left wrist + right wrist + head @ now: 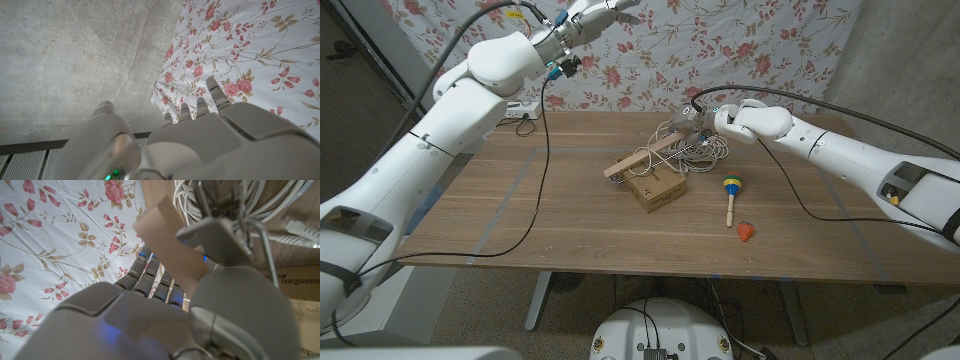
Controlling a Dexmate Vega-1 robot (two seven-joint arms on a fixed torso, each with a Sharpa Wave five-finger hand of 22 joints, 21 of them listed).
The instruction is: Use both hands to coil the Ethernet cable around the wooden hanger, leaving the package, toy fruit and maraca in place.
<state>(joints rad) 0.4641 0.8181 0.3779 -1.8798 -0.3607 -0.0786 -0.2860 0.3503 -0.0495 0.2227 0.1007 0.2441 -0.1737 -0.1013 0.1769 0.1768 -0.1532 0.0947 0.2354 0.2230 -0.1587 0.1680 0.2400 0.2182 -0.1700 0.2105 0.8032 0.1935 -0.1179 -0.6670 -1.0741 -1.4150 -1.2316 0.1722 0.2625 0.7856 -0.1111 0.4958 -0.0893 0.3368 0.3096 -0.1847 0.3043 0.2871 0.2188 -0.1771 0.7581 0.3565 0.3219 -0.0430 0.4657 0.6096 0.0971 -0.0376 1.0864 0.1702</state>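
The wooden hanger (635,163) lies tilted at mid-table, one end propped on the cardboard package (657,189). A loose white pile of Ethernet cable (708,148) sits just behind it. My right hand (705,118) is at the hanger's far end; in the right wrist view my thumb and fingers (150,275) are opening around the wooden hanger (165,245), beside its metal hook (252,227) and the cable coils (260,197). My left hand (605,12) is raised high before the floral curtain, fingers (215,92) spread and holding nothing. The maraca (730,190) and red toy fruit (747,232) lie to the right.
A white power strip (523,110) sits at the table's back left corner. A black cable (538,190) hangs from my left arm and loops over the table's left half. The floral curtain (740,40) hangs behind the table.
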